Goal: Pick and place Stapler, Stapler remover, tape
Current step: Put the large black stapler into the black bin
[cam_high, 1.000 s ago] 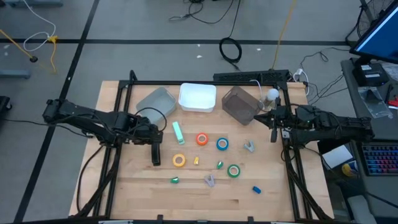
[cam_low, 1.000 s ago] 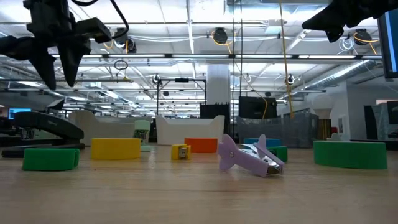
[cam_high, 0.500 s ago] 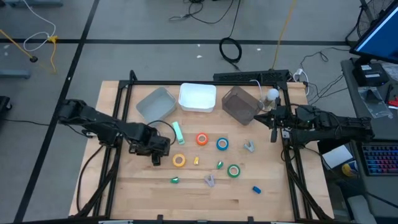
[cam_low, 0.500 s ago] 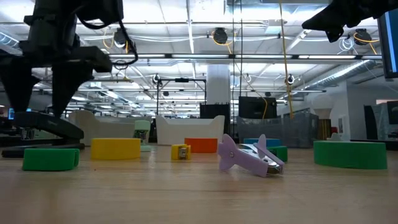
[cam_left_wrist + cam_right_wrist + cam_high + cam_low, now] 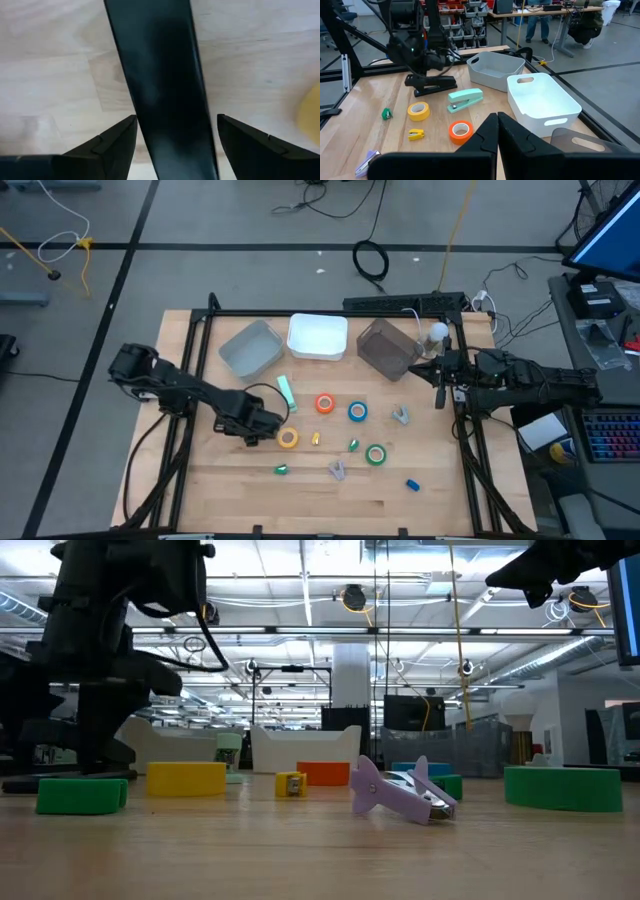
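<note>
Left gripper [image 5: 252, 430]: down at the table, fingers [image 5: 107, 145] spread either side of the black stapler [image 5: 160, 85]; not closed on it.
Black stapler: flat on the table [image 5: 200, 480], left of the yellow tape [image 5: 288, 437], mostly hidden under the gripper from above; seen whole in the right wrist view [image 5: 431, 85].
Right gripper [image 5: 440, 385]: raised at the table's right edge, fingers pressed together, holding nothing.
Green stapler [image 5: 286, 392]: flat on the table below the grey bin [image 5: 250, 346], just above the yellow tape.
Tapes: yellow beside the left gripper; orange [image 5: 325, 404] and blue [image 5: 357, 411] side by side mid-table; green [image 5: 375, 454] lower right.
Staple removers: one purple [image 5: 337, 469] near the front, lying tilted on its side in the low view [image 5: 400, 795]; one grey [image 5: 400, 415] right of the blue tape.
Bins: grey, white [image 5: 318, 337] and dark clear [image 5: 385, 348] in a row along the far edge.
Small pieces: yellow [image 5: 315, 438], green [image 5: 353, 444], green [image 5: 281, 470], blue [image 5: 411, 484], scattered among the tapes.
</note>
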Tool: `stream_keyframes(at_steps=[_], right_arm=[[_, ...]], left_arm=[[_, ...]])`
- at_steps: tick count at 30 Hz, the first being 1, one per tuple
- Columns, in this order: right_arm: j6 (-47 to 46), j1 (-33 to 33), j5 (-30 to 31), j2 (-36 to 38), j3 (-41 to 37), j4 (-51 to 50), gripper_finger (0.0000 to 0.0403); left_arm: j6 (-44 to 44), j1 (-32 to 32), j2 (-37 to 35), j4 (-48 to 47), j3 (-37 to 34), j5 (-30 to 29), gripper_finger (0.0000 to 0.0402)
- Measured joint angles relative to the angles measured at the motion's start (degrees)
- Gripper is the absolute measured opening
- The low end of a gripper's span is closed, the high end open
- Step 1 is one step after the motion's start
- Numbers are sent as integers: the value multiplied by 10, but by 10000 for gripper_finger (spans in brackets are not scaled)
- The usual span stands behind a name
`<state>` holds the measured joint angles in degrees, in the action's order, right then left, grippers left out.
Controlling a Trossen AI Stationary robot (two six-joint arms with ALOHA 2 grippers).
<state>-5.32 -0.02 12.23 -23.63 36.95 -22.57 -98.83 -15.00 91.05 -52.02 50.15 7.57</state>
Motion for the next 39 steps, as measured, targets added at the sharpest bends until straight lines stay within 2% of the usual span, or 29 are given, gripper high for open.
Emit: stream_keyframes(at_steps=[5,11,23,31,34,39], right_arm=[[0,0,0,0,0,0,0],[0,0,0,0,0,0,0],[1,0,-1,0,0,52,0],[-1,0,12,-1,0,104,0],[-1,0,12,-5,0,125,0],[-7,0,2,-37,0,157,0]], left_arm=[[12,0,6,-3,0,9,229],[18,0,6,-5,0,0,128],[141,0,-9,-2,0,6,128],[218,0,-81,-20,2,5,128],[245,0,-117,-51,22,-3,128],[314,0,-151,-92,90,-56,128]])
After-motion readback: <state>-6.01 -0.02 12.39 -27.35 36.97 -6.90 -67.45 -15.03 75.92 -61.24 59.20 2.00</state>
